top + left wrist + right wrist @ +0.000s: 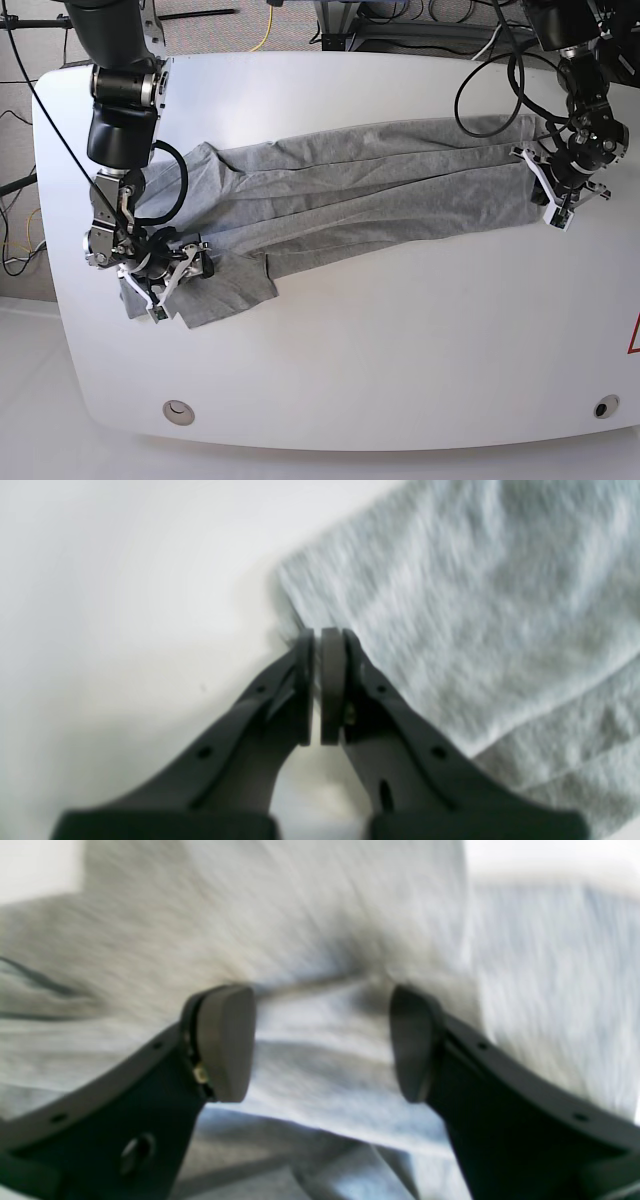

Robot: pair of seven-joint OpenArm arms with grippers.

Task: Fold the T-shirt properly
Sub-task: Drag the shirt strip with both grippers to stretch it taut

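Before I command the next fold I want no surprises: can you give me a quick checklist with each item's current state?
1. Left claw shut at the corner of the T-shirt: ok.
2. Cloth actually pinched by the left claw: cannot tell, the edge sits right at the tips but the view is blurred.
3. Right claw open above the cloth: ok.
4. Shirt lying flat: not ok, it is bunched lengthwise with wrinkles.
5. Shirt fully on the table: ok.
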